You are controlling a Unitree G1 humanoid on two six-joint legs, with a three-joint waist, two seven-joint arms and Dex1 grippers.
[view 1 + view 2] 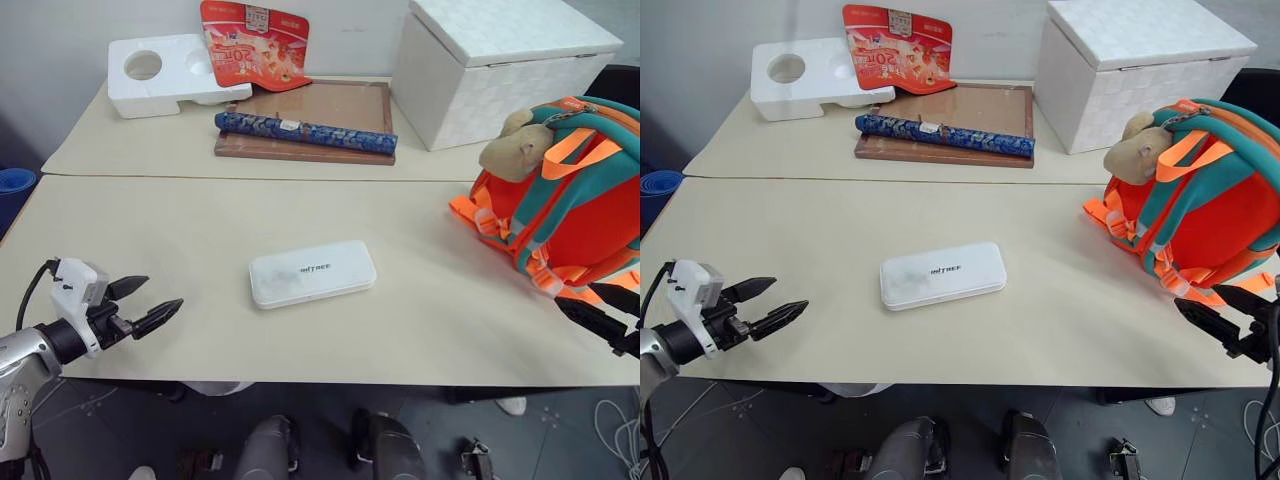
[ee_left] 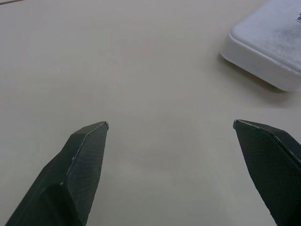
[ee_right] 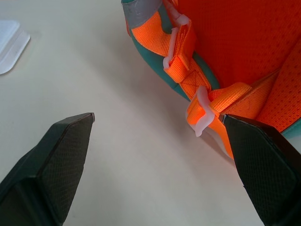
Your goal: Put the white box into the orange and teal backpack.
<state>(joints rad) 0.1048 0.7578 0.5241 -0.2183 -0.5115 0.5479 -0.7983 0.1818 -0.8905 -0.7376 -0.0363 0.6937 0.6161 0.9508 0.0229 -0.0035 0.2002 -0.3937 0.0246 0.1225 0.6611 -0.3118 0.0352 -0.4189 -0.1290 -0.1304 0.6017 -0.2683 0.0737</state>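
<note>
The white box (image 1: 312, 273) lies flat on the bench (image 1: 200, 220), with its small grey writing facing up. It sits between the two claws, a bit ahead of both, and nothing touches it. I think it lies flat like this so a claw can slide in from the side and pinch its thin edge.

The left claw (image 1: 140, 304) hangs over the near edge of the bench with its two black fingers spread wide and nothing in them. It points toward the box, which is near but still apart from it. The bench between them is bare, so there is room to go straight in.

The right claw (image 1: 1212, 315) is wide open too, and holds nothing. The orange and teal backpack (image 1: 1200, 215) stands just in front of it, with the straps facing the box. An orange strap with a white clip (image 3: 203, 113) is very close to one finger, so it could snag there. The tan plush toy (image 1: 515, 145) rests on top of the backpack. I cannot see an opening in the bag from here, so it may need opening first.

Far past both claws sit the foam block (image 1: 165, 72), a red packet (image 1: 255, 42), a wooden board (image 1: 325, 112) with a blue roll (image 1: 305, 132) on it, and a big white lidded box (image 1: 495, 60). They are well out of the way.
</note>
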